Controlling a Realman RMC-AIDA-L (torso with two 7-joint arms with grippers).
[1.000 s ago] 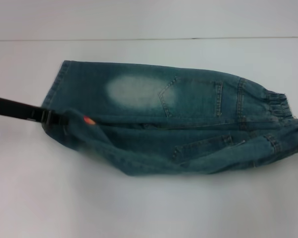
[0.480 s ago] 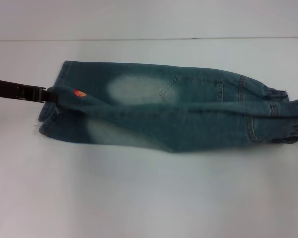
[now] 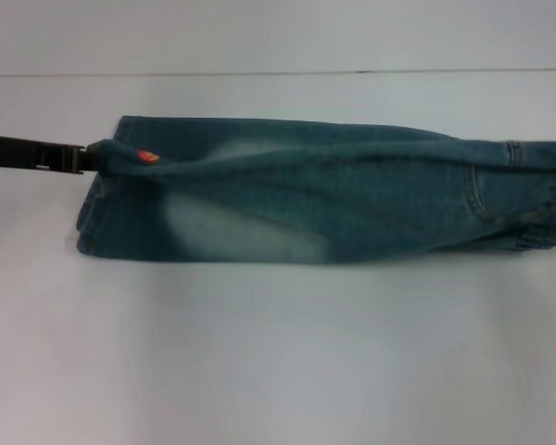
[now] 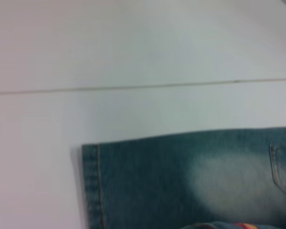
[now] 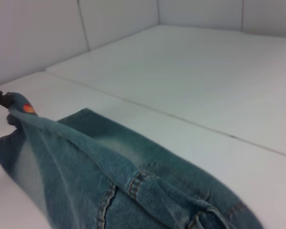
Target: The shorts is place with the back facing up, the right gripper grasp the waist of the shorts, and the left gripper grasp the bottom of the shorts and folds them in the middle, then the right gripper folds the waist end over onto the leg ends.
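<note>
The near half of the denim shorts point(image 3: 324, 199) has swung up over the far half, so the lengthwise fold is almost closed. The left gripper point(image 3: 85, 158) stays clamped on the leg hem point(image 3: 107, 158); the right gripper is out of sight

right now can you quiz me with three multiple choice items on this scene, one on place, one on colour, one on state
1. Where does the left gripper meet the shorts?
A. at the leg end on the robot's left
B. at the gathered waistband
C. at the middle

2. What colour is the small mark on the held corner?
A. white
B. orange-red
C. purple

3. How do the shorts lie?
A. spread flat, single layer
B. folded lengthwise, one half over the other
C. rolled into a ball

Answers: 1 A, the black gripper meets the cloth at the left tip. 2 B, an orange-red spot shows there. 3 B, a long narrow doubled strip on the table.
</note>
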